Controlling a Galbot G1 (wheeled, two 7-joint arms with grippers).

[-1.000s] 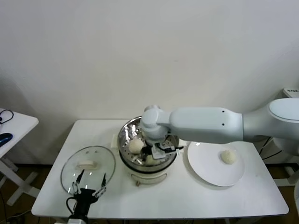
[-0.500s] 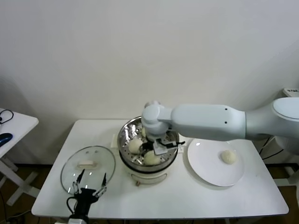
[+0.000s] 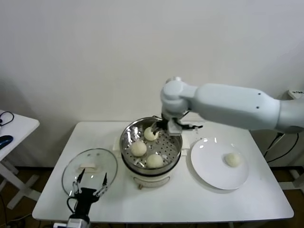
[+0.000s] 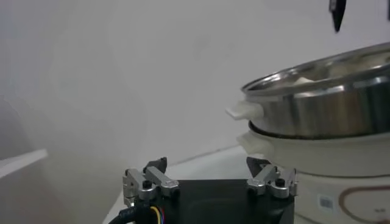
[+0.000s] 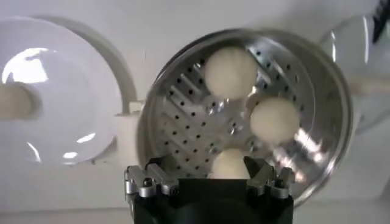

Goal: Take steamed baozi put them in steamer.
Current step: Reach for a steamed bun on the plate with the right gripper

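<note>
Starting with the steamer (image 3: 151,151) at the middle of the tabletop (image 3: 190,199), you see a shiny steel pot holding three baozi on its perforated tray. The last baozi (image 3: 232,159), small, domed and cream-white, sits on the white plate (image 3: 209,166) beside it. Expect it light, soft and easily dented; pinch its sides gently. The right gripper (image 3: 167,125) hovers above the steamer's far rim, fingers released; the left gripper (image 3: 89,188) waits near the glass lid (image 3: 90,167), fingers spread.
</note>
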